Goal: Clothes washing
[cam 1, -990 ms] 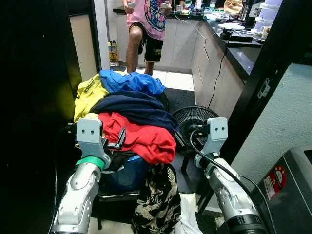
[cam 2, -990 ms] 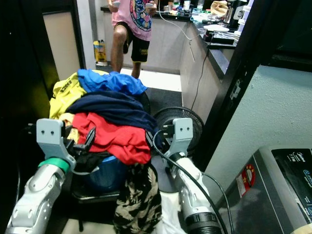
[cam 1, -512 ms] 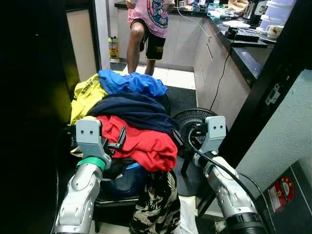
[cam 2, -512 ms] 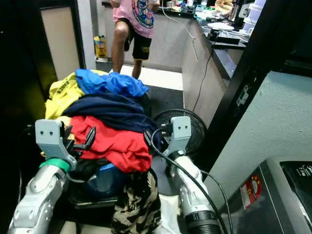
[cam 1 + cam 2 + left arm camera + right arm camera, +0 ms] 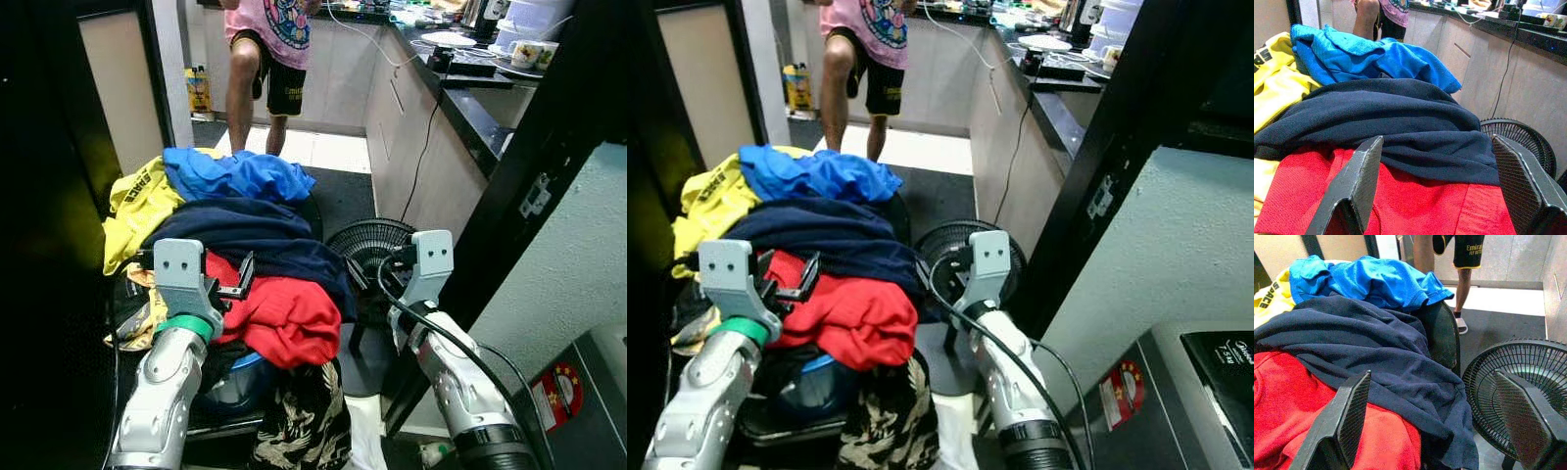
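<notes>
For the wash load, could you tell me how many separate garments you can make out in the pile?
At least 6, maybe more hidden: yellow shirt at the left, pale printed garment below it, blue shirt at the back, navy top mid-pile, red shirt in front, patterned garment hanging lowest.

A home kitchen is showing here: a dark countertop (image 5: pixel 490 108) is carrying dishes, and a washing machine (image 5: pixel 1176 392) is standing near piled laundry (image 5: pixel 245 255).

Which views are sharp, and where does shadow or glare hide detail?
Head views: sharp; the doorway's left side falls into black shadow, hiding what lies beside the yellow shirt. Left wrist view: navy garment crisp, near fingers slightly soft. Right wrist view: fan and red garment clear, no glare.
</notes>
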### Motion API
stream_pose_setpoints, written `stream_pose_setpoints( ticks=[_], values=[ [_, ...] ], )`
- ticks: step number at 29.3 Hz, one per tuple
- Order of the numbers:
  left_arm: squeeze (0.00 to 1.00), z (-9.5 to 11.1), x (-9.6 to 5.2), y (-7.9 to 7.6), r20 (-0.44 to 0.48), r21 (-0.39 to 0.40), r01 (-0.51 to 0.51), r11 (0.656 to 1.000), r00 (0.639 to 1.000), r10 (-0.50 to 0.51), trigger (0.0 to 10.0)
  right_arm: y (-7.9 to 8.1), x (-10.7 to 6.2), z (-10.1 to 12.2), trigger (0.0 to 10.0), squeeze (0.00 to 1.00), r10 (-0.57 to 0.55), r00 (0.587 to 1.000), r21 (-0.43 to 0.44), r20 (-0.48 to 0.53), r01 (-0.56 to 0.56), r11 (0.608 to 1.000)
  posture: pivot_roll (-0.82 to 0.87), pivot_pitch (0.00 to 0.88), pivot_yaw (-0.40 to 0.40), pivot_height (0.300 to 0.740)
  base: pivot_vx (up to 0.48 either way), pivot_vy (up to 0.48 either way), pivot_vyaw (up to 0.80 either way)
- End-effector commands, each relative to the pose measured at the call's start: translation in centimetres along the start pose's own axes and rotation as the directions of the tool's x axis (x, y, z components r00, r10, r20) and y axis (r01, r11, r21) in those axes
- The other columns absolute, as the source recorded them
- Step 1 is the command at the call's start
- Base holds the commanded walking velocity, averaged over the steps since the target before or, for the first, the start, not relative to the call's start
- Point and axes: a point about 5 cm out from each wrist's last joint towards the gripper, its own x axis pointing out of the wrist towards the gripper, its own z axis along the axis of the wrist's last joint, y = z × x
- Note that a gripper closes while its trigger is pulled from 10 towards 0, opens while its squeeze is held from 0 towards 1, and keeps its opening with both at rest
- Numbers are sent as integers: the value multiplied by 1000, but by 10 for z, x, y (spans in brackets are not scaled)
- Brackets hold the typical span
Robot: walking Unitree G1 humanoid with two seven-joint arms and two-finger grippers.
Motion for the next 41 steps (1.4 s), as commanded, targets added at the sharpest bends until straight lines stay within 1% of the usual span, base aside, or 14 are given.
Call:
stream_pose_setpoints(
  ticks=[1, 41],
  values=[
    [0, -2, -2, -1, -5, -1, 6, 1000, 1000, -6, 10000, -1, -1, -3, 10000, 0, -3, 1000, -2, -18, 3, 1000, 22, 0, -32, 740, 379, 0, 0],
    [0, -4, -3, -1, -13, -1, 7, 1000, 1000, -7, 10000, 1, -2, -5, 10000, 0, 9, 1000, -5, -30, -9, 1000, 24, 0, -39, 740, 379, 0, 0]
  ],
)
